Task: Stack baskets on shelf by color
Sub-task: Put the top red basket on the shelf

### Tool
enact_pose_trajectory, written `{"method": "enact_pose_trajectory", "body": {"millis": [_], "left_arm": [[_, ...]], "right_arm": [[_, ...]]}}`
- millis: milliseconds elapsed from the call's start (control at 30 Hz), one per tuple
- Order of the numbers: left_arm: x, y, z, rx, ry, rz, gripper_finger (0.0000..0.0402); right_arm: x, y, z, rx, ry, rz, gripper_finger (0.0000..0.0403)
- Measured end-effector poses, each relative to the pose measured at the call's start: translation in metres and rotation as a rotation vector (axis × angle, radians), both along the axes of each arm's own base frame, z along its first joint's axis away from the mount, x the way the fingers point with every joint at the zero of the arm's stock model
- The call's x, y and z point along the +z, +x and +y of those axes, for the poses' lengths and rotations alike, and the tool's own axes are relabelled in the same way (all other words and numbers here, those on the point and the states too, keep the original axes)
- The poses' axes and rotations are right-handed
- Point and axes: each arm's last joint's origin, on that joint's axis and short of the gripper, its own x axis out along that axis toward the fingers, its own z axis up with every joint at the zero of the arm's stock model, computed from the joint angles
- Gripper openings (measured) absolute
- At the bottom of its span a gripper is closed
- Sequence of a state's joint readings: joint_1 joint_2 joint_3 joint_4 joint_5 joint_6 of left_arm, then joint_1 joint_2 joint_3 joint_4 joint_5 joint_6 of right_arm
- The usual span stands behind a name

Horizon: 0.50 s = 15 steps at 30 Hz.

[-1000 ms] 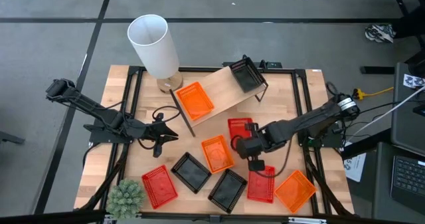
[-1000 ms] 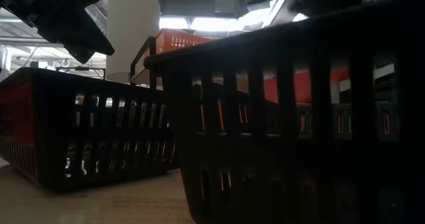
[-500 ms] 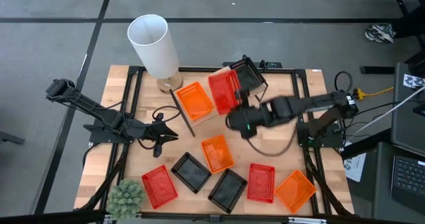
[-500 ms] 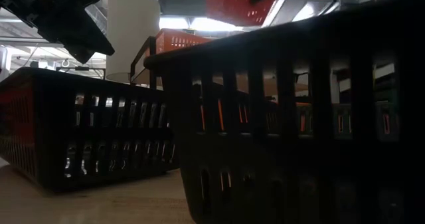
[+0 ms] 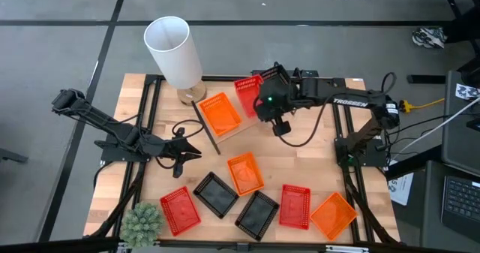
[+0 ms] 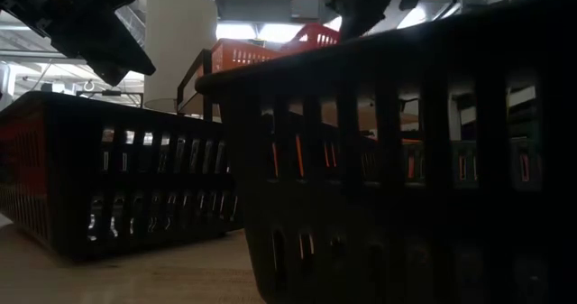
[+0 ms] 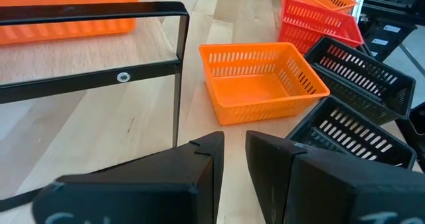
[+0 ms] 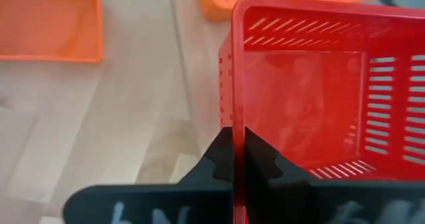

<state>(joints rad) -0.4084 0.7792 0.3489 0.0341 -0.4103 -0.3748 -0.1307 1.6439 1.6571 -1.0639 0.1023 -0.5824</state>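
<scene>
My right gripper point(image 5: 257, 103) is over the light wood shelf point(image 5: 241, 125) at the table's far side, shut on a red basket point(image 5: 247, 94) that stands tilted between an orange basket point(image 5: 221, 114) and a black basket point(image 5: 277, 84) on the board. The low view shows the red basket point(image 6: 315, 35) high up. Whether it touches the board I cannot tell. More baskets lie on the near half of the table: orange point(image 5: 245, 173), black point(image 5: 216, 194), black point(image 5: 257, 212), red point(image 5: 180, 210), red point(image 5: 295, 206), orange point(image 5: 332, 214). My left gripper point(image 5: 191, 152) waits at the table's left, fingers a little apart. My right gripper pinches one side wall of the red basket at its rim point(image 8: 234, 111), one finger outside the wall and one finger point(image 8: 265, 167) inside the basket. It reaches in, pointing mostly down, from the table's right side. The basket is open side up and slightly tilted in the hold.
A tall white cylinder point(image 5: 174, 50) stands at the far left corner beside the shelf. A green spiky plant point(image 5: 142, 221) sits at the near left corner. The shelf's black rod leg point(image 7: 178, 84) stands just ahead of my left gripper point(image 7: 231, 157). Bare wood lies between shelf and near baskets.
My right gripper has lifted a red basket off the middle of the table, carried it up and toward the far edge, and brought it over the shelf between the orange and black baskets. The basket has tipped only slightly from flat.
</scene>
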Motion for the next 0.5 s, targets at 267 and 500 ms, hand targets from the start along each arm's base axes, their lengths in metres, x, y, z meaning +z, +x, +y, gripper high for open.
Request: {"method": "enact_pose_trajectory", "body": {"millis": [267,500], "left_arm": [[0.0,0.0,0.0,-0.007,0.018,0.0,0.0057],[0.0,0.0,0.0,-0.006,0.017,0.0,0.0057]], "right_arm": [[-0.022,0.002,-0.008,0.022,0.005,0.024,0.0],[-0.023,0.002,-0.014,0.089,0.03,0.002,0.0]]}}
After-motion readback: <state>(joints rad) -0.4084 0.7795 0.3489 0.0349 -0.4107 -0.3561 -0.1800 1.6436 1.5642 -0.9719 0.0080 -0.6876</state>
